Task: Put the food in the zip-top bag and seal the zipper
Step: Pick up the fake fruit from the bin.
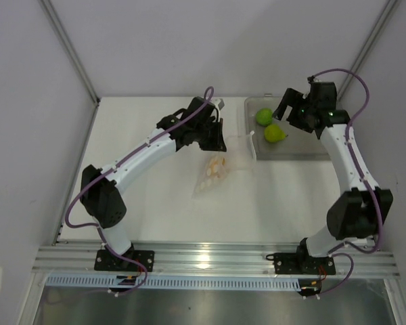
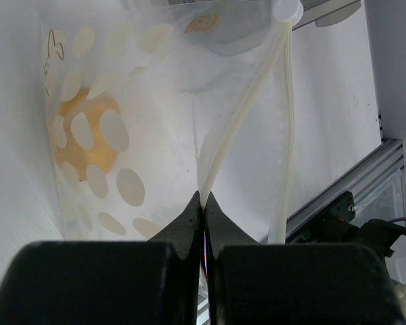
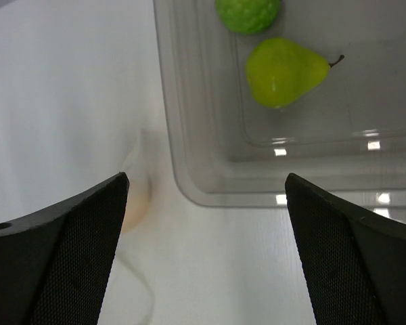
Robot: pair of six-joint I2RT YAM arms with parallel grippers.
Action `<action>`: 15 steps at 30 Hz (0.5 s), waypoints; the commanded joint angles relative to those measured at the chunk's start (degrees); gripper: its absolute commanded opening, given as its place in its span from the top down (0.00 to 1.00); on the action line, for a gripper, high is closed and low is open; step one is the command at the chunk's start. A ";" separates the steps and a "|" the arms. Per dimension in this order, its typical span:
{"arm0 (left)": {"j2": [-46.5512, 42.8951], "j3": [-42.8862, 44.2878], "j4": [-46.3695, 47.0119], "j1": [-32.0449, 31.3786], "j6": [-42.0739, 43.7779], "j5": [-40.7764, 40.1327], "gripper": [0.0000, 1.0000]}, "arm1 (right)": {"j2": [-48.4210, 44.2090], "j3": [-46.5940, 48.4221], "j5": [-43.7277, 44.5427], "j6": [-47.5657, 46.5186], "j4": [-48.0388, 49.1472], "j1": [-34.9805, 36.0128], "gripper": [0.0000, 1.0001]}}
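Note:
The zip-top bag (image 1: 220, 168) hangs over the table left of the tray, with the orange piece (image 1: 216, 166) inside it. In the left wrist view the orange piece (image 2: 84, 135) shows through the dotted face of the bag (image 2: 155, 122). The zipper (image 2: 254, 101) runs up from my fingertips. My left gripper (image 1: 215, 137) (image 2: 203, 198) is shut on the bag's mouth edge. Two lime-green pieces, one round (image 1: 264, 116) (image 3: 247, 13) and one pear-shaped (image 1: 275, 133) (image 3: 284, 71), lie in the tray. My right gripper (image 1: 284, 107) (image 3: 206, 184) is open and empty above the tray's left rim.
The rigid clear tray (image 1: 294, 150) (image 3: 210, 189) sits at the back right of the white table. Grey walls close in the back and both sides. A metal rail (image 1: 210, 261) with the arm bases runs along the near edge.

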 commanded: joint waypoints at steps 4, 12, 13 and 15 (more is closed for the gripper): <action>-1.74 3.18 2.03 2.26 -0.85 3.80 0.99 | 17.29 11.15 0.07 -7.32 2.06 -0.56 0.00; -4.73 -2.09 6.70 2.26 -2.52 8.89 0.99 | 28.04 13.11 -0.03 -19.80 7.68 -0.56 0.01; -4.91 -2.45 7.05 2.26 -2.61 9.25 0.99 | 28.57 13.19 1.12 -20.33 7.86 -0.82 0.01; -5.00 -3.06 7.49 2.26 -2.61 9.25 0.99 | 30.15 14.07 1.22 -20.94 8.13 -1.44 0.01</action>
